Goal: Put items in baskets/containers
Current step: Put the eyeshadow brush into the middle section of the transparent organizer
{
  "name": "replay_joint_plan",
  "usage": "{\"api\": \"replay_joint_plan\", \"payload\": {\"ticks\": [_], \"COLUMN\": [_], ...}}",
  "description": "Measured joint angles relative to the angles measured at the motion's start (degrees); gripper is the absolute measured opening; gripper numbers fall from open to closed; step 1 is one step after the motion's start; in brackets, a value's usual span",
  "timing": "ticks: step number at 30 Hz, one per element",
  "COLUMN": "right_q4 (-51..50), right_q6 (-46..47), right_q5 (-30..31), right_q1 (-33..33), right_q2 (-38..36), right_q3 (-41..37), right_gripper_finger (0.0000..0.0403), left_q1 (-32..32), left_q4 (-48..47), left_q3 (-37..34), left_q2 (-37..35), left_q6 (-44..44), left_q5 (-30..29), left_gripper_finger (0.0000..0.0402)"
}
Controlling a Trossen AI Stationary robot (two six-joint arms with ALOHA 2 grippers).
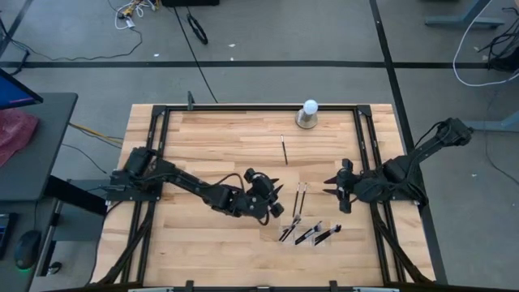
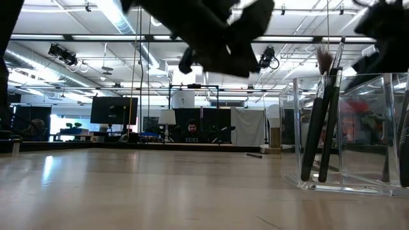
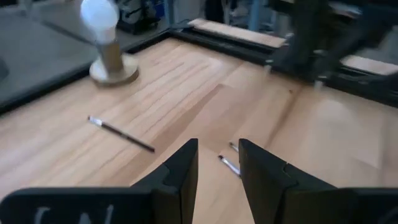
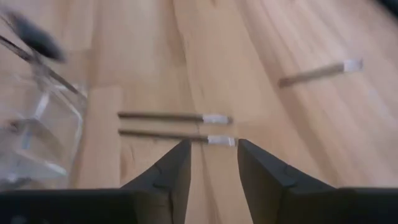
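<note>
Midway: two loose brushes lie between the grippers

High view: left gripper (image 1: 274,197) hangs over the table centre, just beside the pair of loose makeup brushes (image 1: 299,200). These lie side by side, long axes running roughly front to back, their near ends by the clear tray (image 1: 310,234), which already holds several brushes. Right gripper (image 1: 334,186) waits on the pair's far side, slightly farther off. A single brush (image 1: 284,150) lies well apart, toward the white ball on a grey base (image 1: 308,113).

Low view: brushes (image 2: 323,115) lean inside the clear tray (image 2: 358,128); a dark arm fills the upper frame.

Left wrist view: fingers (image 3: 183,171) stand slightly apart and empty, with silvery brush ends (image 3: 229,163) showing just beyond the gap; the lone brush (image 3: 121,134) lies off toward the ball (image 3: 102,25).

Right wrist view: fingers (image 4: 177,165) likewise parted, holding nothing; the paired brushes (image 4: 174,126) lie crosswise just ahead, the tray (image 4: 37,124) to one side.

Judgement: the left arm is nearer; closing across the handles suits the next pick
</note>
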Motion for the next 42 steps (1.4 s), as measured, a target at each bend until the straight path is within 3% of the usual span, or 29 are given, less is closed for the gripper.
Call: {"api": "replay_joint_plan", "payload": {"ticks": [3,10,16,23,30,42], "right_q4": [0.2,1.2,2.3,3.5,4.3,4.5], "right_q6": [4.8,6.3,5.3,4.7,4.3,3.7], "right_q5": [0.0,0.1,0.2,0.2,0.2,0.2], "right_q1": [0.3,1.4,1.4,1.4,1.4,1.4], "right_q2": [-0.7,-1.0,-1.0,-1.0,-0.9,-0.9], "right_q3": [-3.2,-4.2,-4.2,-4.2,-4.2,-4.2], "right_gripper_finger": [0.0132,0.0132,0.0132,0.0132,0.0132,0.0132], "left_q1": [2.3,9.4,15.8,19.2,19.6,22.3], "left_q4": [5.0,15.5,18.6,16.3,2.6,-1.6], "left_q3": [0.0,0.0,0.7,5.9,10.5,10.3], "left_q2": [3.7,9.8,14.1,17.1,17.2,17.2], "left_q6": [-2.1,-5.2,-6.2,-6.4,-7.9,-15.4], "left_q5": [1.8,9.6,15.2,14.0,4.8,4.0], "left_gripper_finger": [0.0117,0.0119,0.0164,0.0215,0.0217,0.0217]}}
